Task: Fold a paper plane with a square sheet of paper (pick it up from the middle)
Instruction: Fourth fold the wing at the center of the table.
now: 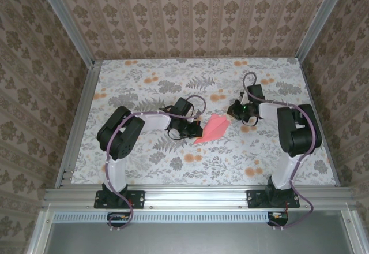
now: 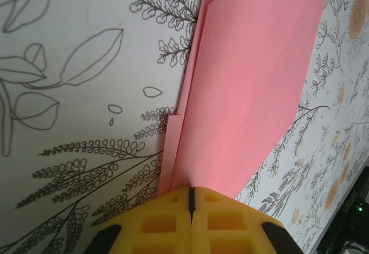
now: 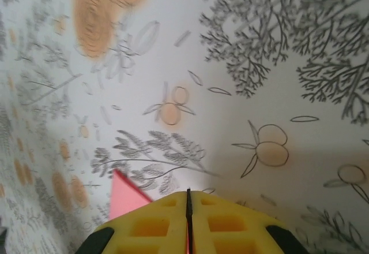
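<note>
A salmon-pink folded paper sheet (image 1: pixel 212 128) lies mid-frame on the floral-print table (image 1: pixel 144 161); left gripper (image 2: pixel 190 190) clenched on its lower-left tip, right gripper (image 3: pixel 188 193) closed at its upper-right end, a pink corner beside its fingers

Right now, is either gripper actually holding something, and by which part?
The left gripper pinches the folded pink paper at its near narrow end. The right gripper is shut beside a paper corner; it holds nothing.
</note>
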`<move>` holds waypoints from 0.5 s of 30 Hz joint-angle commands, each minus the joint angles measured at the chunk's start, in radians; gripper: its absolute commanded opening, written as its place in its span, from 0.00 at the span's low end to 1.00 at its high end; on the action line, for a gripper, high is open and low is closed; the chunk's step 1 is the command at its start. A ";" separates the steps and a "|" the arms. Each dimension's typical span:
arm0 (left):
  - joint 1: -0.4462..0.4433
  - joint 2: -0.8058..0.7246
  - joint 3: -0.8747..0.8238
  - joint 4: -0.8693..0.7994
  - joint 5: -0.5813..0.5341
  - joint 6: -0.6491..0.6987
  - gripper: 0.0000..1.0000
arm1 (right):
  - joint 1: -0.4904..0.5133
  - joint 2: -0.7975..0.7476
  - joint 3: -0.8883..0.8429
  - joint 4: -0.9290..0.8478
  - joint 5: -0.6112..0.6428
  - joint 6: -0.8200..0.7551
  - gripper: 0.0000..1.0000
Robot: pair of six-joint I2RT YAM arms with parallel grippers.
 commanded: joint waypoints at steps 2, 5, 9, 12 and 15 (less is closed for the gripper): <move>-0.005 0.074 -0.026 -0.168 -0.099 0.004 0.00 | 0.009 -0.178 -0.057 0.010 -0.018 -0.008 0.13; -0.004 0.074 -0.021 -0.168 -0.103 0.003 0.00 | 0.064 -0.217 -0.100 -0.001 -0.045 0.012 0.14; -0.002 0.073 -0.021 -0.169 -0.104 0.000 0.00 | 0.153 -0.201 -0.150 0.053 -0.070 0.076 0.14; -0.002 0.071 -0.026 -0.160 -0.100 -0.005 0.00 | 0.200 -0.153 -0.182 0.151 -0.111 0.144 0.13; -0.002 0.071 -0.024 -0.159 -0.098 -0.005 0.00 | 0.232 -0.096 -0.183 0.216 -0.128 0.182 0.13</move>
